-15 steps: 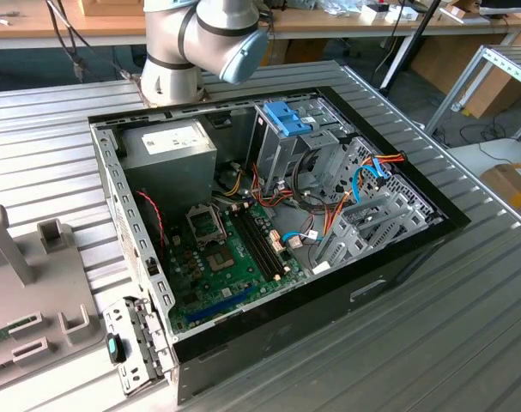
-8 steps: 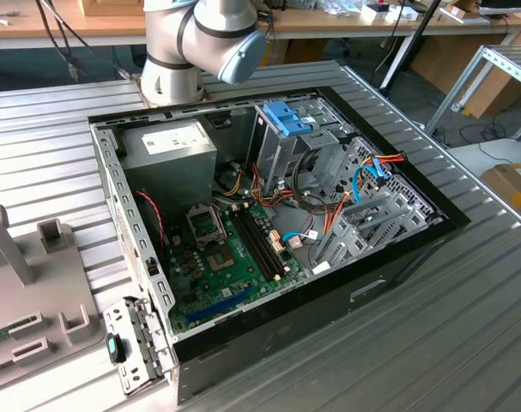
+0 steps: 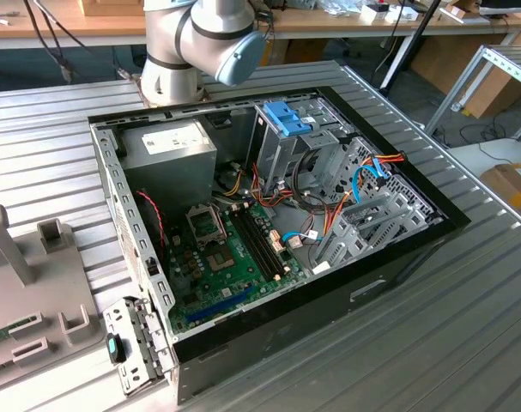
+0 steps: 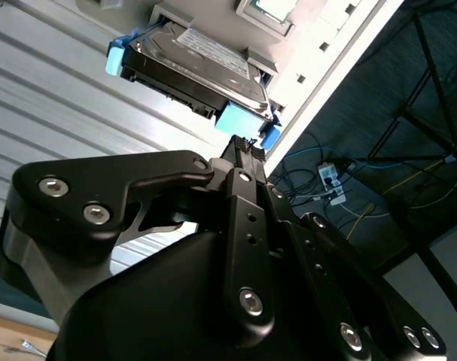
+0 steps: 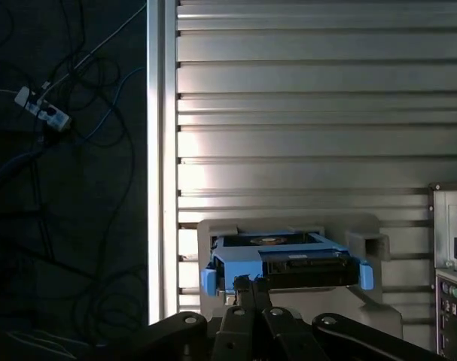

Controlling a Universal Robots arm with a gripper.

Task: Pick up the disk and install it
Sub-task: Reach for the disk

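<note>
Open computer case (image 3: pixel 376 290) lying on the ribbed table (image 3: pixel 466 343), arm (image 3: pixel 200 43) behind it, moulded fixture (image 3: pixel 20 257) at the exterior view's left, in the first wrist view the disk (image 5: pixel 288 259) at the gripper, above a holder (image 5: pixel 364 235) near the table's edge

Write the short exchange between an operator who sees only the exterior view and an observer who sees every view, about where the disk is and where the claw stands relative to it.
Operator: My view gives me the open computer case. Where is the disk?
Observer: In the first wrist view the disk, framed by blue rails, is by the claw, above a pale grey holder on the ribbed metal table.
Operator: And the claw?
Observer: In both wrist views the claw is right at the disk's near end, between its two blue corners. I cannot tell whether it touches.
</note>
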